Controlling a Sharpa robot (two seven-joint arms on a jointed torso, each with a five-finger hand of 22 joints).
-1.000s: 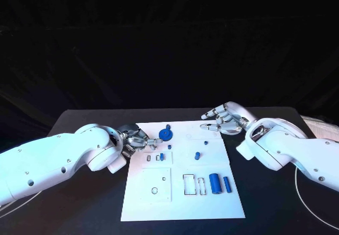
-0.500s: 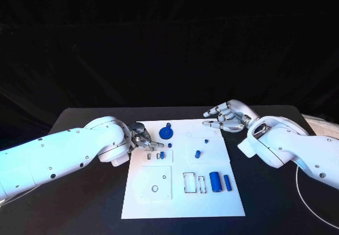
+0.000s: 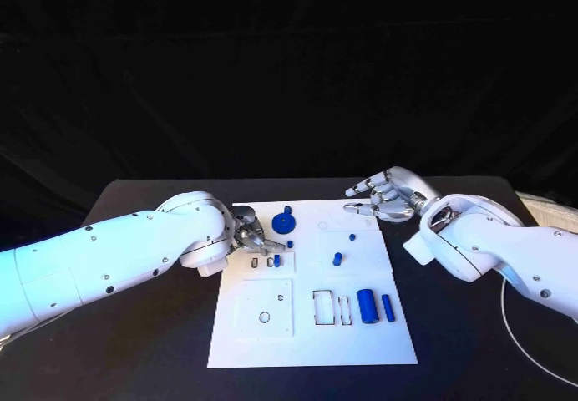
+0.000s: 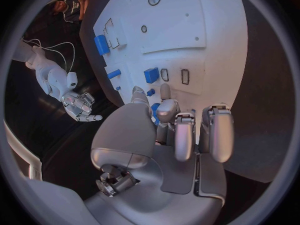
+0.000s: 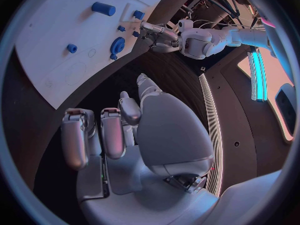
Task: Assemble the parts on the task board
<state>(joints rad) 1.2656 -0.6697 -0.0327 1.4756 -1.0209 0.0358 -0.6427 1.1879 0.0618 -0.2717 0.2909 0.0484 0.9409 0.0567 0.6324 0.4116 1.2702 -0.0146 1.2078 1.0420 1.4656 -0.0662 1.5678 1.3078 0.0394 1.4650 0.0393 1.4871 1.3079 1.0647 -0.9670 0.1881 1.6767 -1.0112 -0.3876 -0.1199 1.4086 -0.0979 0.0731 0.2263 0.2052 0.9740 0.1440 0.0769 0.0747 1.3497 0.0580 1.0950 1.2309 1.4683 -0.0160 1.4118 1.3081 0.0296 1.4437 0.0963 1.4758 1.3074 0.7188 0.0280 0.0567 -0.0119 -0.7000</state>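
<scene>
Several blue parts (image 3: 366, 303) lie on the task board (image 3: 362, 351) mid-tabletop. Left hand (image 3: 250, 233) hovers at the board's left edge, fingers (image 3: 272, 246) loosely curled, empty, near a small blue block (image 3: 277, 261). Right hand (image 3: 383, 200) hovers at its far right corner, fingers spread.

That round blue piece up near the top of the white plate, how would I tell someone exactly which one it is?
Start at the white task board in the middle of the black table and go to its far edge. Just beyond the fingertips of the left hand sits the blue wheel. It is the only flat disc; the other blue parts are small pegs or cylinders.
</scene>
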